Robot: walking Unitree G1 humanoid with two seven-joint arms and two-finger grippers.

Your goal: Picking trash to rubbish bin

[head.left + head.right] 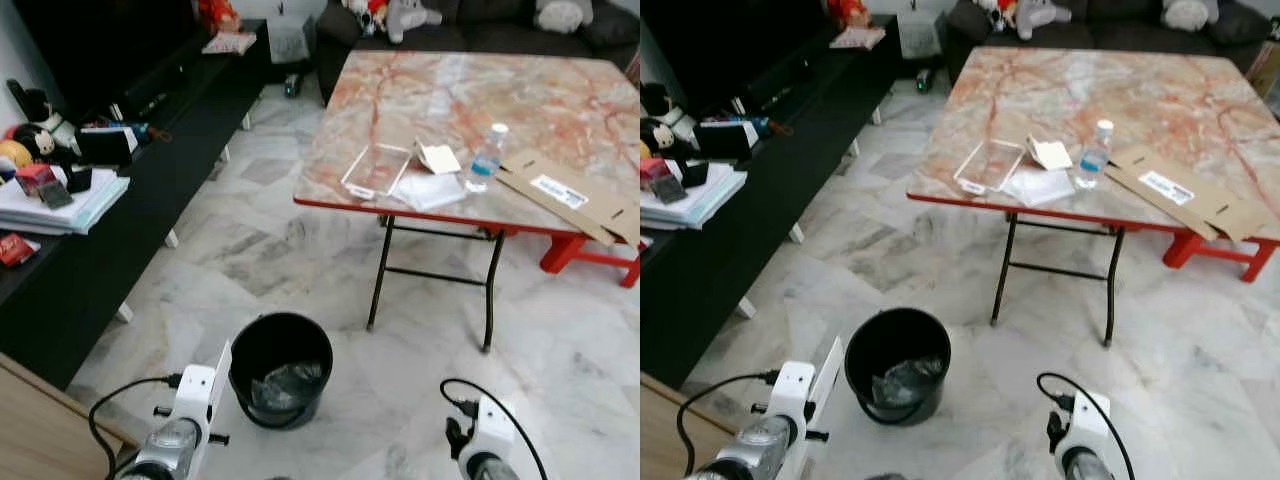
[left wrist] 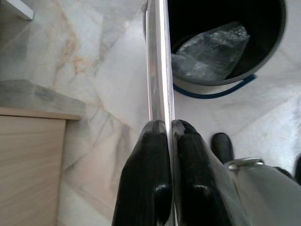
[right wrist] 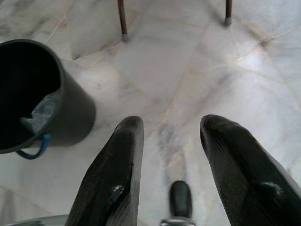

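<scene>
Left tool (image 2: 162, 136): the two black fingers are pressed together on a thin flat piece (image 2: 159, 61), seen edge-on as a bright silvery strip; its face and material cannot be made out from the left wrist view. In the left eye view the same piece (image 1: 222, 372) shows as a pale sliver standing just beside the rim of the black rubbish bin (image 1: 281, 368), to the bin's left, above the marble floor (image 1: 300, 250).

Bin contents: crumpled clear plastic (image 1: 288, 385) at the bottom; a blue handle (image 2: 211, 92) lies against the outer wall, partly cut off.

Right tool (image 3: 169, 141): fingers spread apart, nothing between them, hanging over bare floor with the bin off to one side. Its arm is cut off at the lower frame edge in the head views.

Table (image 1: 400, 100), pink-veined top on folding legs, well apart from the bin. On it: a clear tray-like item (image 1: 375, 170), white sheets (image 1: 430, 187), a small plastic bottle (image 1: 487, 157), a flattened cardboard box (image 1: 570, 195) running out of frame.
</scene>
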